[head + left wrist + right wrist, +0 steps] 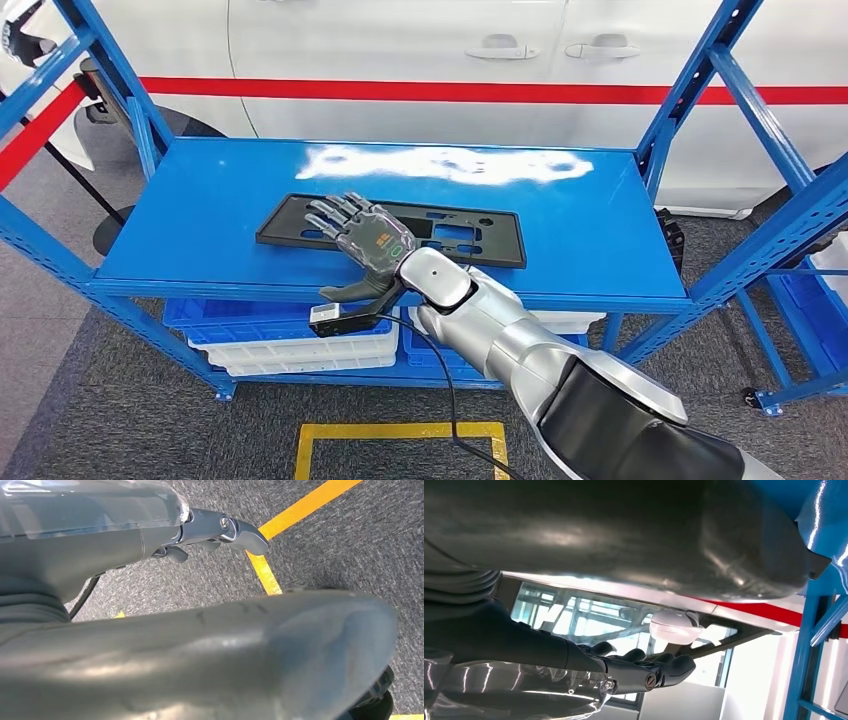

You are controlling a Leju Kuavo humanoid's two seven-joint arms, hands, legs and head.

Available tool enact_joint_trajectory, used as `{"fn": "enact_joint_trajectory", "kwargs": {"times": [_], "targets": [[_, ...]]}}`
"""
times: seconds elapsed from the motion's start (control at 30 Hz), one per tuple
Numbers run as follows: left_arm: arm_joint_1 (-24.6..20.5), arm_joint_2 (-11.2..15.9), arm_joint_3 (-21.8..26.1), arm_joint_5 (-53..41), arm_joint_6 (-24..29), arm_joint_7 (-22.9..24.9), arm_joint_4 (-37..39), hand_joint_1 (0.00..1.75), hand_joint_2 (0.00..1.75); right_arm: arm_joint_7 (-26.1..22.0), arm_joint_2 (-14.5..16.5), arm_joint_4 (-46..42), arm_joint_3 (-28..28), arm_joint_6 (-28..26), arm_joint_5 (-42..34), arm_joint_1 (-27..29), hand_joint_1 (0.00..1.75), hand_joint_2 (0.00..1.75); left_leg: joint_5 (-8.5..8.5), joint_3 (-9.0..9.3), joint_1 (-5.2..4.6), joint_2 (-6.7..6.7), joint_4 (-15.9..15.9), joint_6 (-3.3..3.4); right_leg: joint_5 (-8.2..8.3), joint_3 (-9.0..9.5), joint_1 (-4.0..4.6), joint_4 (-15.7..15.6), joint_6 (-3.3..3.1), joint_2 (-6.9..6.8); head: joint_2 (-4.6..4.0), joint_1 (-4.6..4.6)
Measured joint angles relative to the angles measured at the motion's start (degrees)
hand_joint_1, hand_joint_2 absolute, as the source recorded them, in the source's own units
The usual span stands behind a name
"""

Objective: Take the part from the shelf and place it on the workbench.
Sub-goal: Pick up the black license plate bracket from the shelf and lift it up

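the part (400,229), a flat black plate with rectangular cut-outs, lay on the top board of the blue shelf (600,230), lengthwise and nearer the front edge than the back. it had not left the shelf, so the task was at its beginning: the reach was made, but the grasp, the lift and the carry to the workbench all remained.

the right hand (362,235) was stretched over the left part of the plate, palm down, its fingers (335,210) spread and pointing toward the plate's far left end. the thumb (352,290) hung below the shelf's front edge, apart from the plate. in the head view the hand was released and gripped nothing; whether the fingers rested on the plate or hovered just above it could not be told. the right wrist view showed the dark fingers extended side by side, which agreed with an unclenched hand.

the left hand (220,530) hung low beside the body over grey carpet with yellow floor tape (305,502). its fingers appeared open and extended with nothing between them, though the view was too close to be sure, so its state could not be told.

blue and white bins (290,340) sat on the lower shelf level, and a white car stood behind a red barrier belt. no workbench was seen, so the robot would likely have to turn away once the plate was held.
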Motion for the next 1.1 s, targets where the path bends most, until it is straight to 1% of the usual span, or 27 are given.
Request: {"fn": "enact_joint_trajectory", "kwargs": {"times": [0.3, 0.53, 0.93, 1.1], "targets": [[0.00, -0.13, 0.00, -0.01, 0.11, 0.02, 0.00, 0.00, 0.00, 0.49, 0.98, 1.54, -0.49, -0.09, 1.22, 0.00, 0.00, 0.00, 0.00, 0.00, 0.00, 0.00, 0.00, 0.00, 0.00, 0.01, 0.00, 0.00, 0.00, 0.00, 0.00, 0.00], [-0.05, -0.43, -0.48, -0.71, 0.08, -0.13, 0.00, 0.00, 0.00, 2.14, 1.34, 2.14, -1.25, 0.39, 2.50, -0.05, 0.00, 0.00, 0.00, 0.00, 0.00, 0.00, 0.00, 0.00, 0.00, 0.01, 0.00, 0.00, 0.00, 0.00, 0.00, 0.00], [-0.14, -0.71, -1.19, -0.87, 0.03, -0.28, 0.00, 0.00, 0.00, 1.69, 1.46, 2.65, -3.02, 3.02, 2.94, -0.05, 0.00, 0.00, 0.00, 0.00, 0.00, 0.00, 0.00, 0.00, 0.00, 0.00, 0.00, 0.00, 0.00, 0.00, 0.00, 0.00], [-0.14, -0.71, -1.27, -0.59, 0.01, -0.48, 0.00, 0.00, 0.00, 1.41, 1.49, 3.26, -4.30, 2.29, 2.18, 0.78, 0.00, 0.00, 0.00, 0.00, 0.00, 0.00, 0.00, 0.00, 0.00, 0.00, 0.00, 0.00, 0.00, 0.00, 0.00, 0.00]]}}
